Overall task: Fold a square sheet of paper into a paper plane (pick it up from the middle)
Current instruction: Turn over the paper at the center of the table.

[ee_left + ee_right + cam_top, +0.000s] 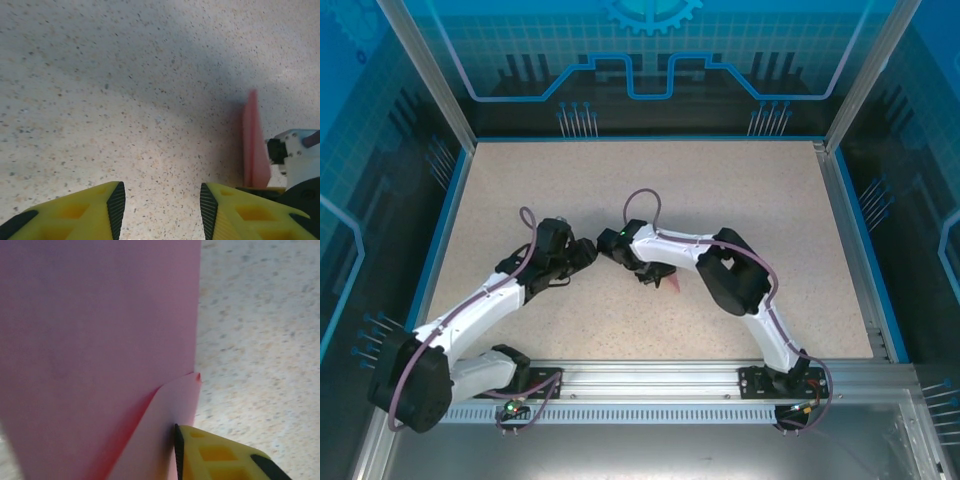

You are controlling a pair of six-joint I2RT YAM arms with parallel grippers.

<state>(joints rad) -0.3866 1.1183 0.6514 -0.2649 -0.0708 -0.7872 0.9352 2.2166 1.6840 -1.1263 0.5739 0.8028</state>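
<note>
My right gripper (pixel 655 272) holds the pink sheet of paper (pixel 100 340) upright, close to the lens. A folded flap with a sharp corner lies on its lower part. One yellow finger (pixel 220 455) presses the paper's right edge; the other is hidden behind the paper. From above, a small pink tip of the paper (pixel 674 285) shows under the right wrist. In the left wrist view the paper (pixel 254 150) stands edge-on at the right. My left gripper (pixel 162 205) is open over bare table to the left of it, nothing between its pads. The paper plane is this pink paper.
The speckled beige table (pixel 650 190) has blue raised borders on the left and right and a metal rail (pixel 660 385) at the near edge. Both arms meet near the table's middle, their wrists close together. The white body of the right gripper (pixel 300 155) is just right of my left fingers.
</note>
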